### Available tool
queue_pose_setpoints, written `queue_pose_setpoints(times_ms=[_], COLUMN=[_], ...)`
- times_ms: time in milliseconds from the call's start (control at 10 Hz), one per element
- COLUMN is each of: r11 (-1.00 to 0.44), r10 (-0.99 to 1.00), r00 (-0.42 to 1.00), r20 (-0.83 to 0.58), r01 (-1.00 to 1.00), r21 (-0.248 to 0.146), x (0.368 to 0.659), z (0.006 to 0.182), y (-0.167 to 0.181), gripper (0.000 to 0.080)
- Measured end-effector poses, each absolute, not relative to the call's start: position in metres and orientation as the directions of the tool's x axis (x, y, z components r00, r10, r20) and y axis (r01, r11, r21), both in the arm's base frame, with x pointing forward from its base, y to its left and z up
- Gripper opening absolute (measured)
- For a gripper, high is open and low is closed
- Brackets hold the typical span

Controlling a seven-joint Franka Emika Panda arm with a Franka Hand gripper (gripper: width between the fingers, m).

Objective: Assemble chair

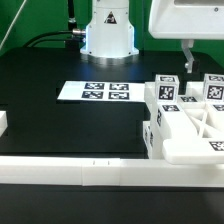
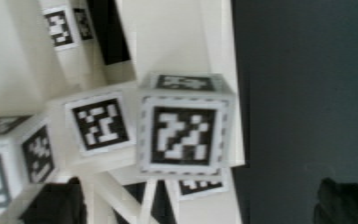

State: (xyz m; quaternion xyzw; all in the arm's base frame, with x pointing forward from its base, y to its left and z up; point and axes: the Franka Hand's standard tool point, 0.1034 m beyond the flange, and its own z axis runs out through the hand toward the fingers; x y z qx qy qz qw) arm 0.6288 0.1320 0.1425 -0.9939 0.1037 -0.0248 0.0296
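The black table [image 1: 60, 120] is carrying everything. The chair [image 1: 185, 118] is sitting as a cluster of chunky white tagged pieces at the exterior view's right, against the white border rail [image 1: 70, 174]. The marker board [image 1: 95, 91] is lying just left of the pieces. The end effector [image 1: 187, 72] is hanging just above the chair; it is open. The pieces are looking rigid, light and smooth, so slippery; gripping across a tagged block's [image 2: 172, 128] flat sides seems best.

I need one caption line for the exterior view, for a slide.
Panda gripper above white tagged chair parts on a black table, marker board nearby.
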Motion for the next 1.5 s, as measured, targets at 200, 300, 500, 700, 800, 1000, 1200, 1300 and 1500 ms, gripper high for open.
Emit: queue_pose_setpoints(times_ms=[200,300,500,700,800,1000,1200,1300,1500], r11=[-0.976,-0.976,-0.976,-0.979,-0.979,-0.979,-0.980,-0.981,-0.982], r10=[-0.213,-0.212,-0.212,-0.200,-0.197,-0.198,-0.194,-0.190,-0.182], r00=[0.976,0.976,0.976,0.980,0.980,0.980,0.981,0.982,0.983], r20=[0.039,0.039,0.038,0.025,0.016,0.015,0.016,0.019,0.022], r01=[-0.210,-0.210,-0.210,-0.198,-0.196,-0.197,-0.193,-0.189,-0.181], r21=[-0.065,-0.065,-0.064,-0.057,-0.053,-0.051,-0.049,-0.048,-0.046], x=[0.631,0.631,0.630,0.616,0.612,0.609,0.611,0.612,0.613], z=[0.141,0.141,0.139,0.126,0.122,0.117,0.117,0.117,0.118], y=[0.133,0.133,0.133,0.134,0.135,0.133,0.128,0.124,0.119], gripper=[0.0649,0.0649,0.0649,0.0649,0.0649,0.0649,0.0536,0.0401,0.0283])
